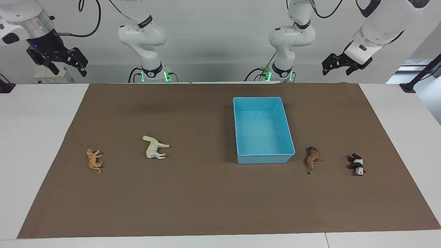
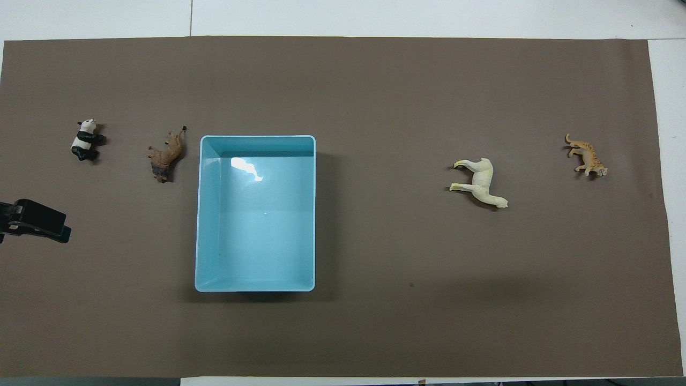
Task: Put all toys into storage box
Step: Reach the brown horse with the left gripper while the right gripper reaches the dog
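Observation:
The light-blue storage box (image 1: 263,158) (image 2: 199,214) stands with nothing in it on the mat, somewhat toward the left arm's end. Two toys lie on their sides beside its farthest corner at that end: a brown lion (image 1: 312,157) (image 2: 167,155) and a panda (image 1: 357,164) (image 2: 84,140). Toward the right arm's end lie a cream horse (image 1: 155,147) (image 2: 481,182) and an orange tiger (image 1: 94,161) (image 2: 587,155). My left gripper (image 1: 336,72) (image 2: 37,220) hangs open and high by the mat's edge at its own end. My right gripper (image 1: 69,72) is raised and open at its end, out of the overhead view.
A brown mat (image 1: 206,206) (image 2: 375,321) covers most of the white table (image 1: 31,137). Both arm bases (image 1: 151,72) stand at the table's near edge. All four toys lie apart from each other and from the box.

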